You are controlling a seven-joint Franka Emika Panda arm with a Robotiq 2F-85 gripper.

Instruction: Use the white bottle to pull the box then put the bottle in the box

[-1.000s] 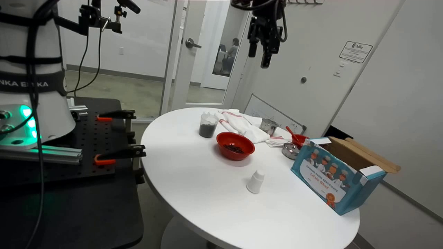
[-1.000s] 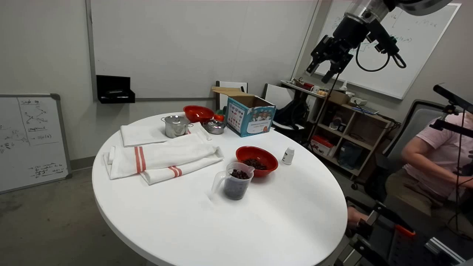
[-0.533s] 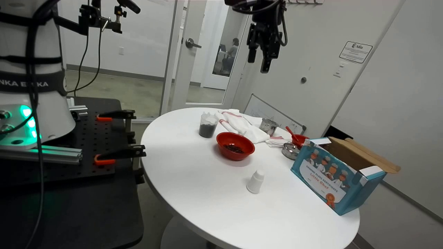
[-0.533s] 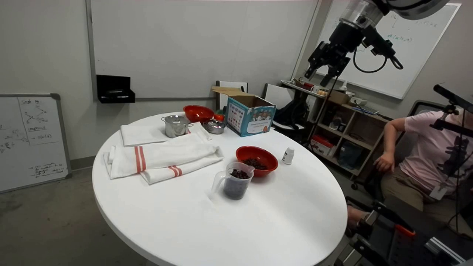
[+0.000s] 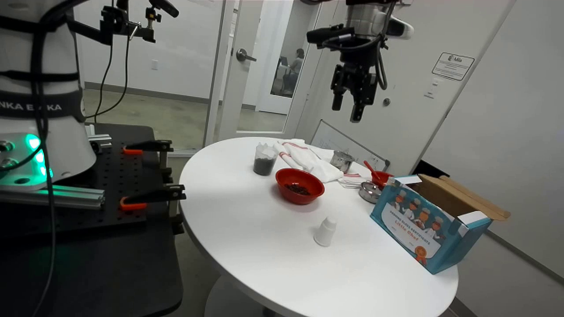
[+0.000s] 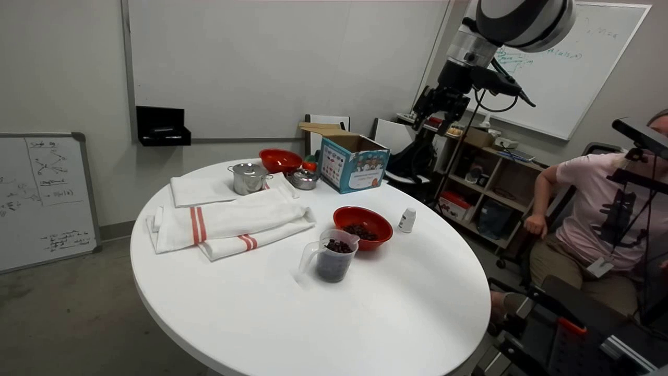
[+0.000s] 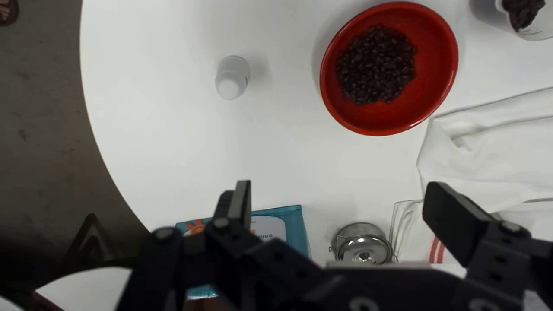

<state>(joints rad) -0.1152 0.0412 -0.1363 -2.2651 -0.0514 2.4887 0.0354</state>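
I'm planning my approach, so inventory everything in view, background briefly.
White bottle: one, white, upright on table
Box: one, blue, open, on table
Lidded pan: one, silver, beside box
Measuring cup: one, translucent, on table
Bowls: two, red, near cup, near pan
Beans: many, dark, in cup and neighbouring bowl
Cloth: count unclear, white, red stripes, on table
Pot: one, silver, by cloth
Small items: count unclear, red, behind pan
Table: one, white, centre
Whiteboards: at least two, white, background
People: at least two, one in pink, background
Robot arm: one, mostly white, over table
Gripper: one, black, open, above table
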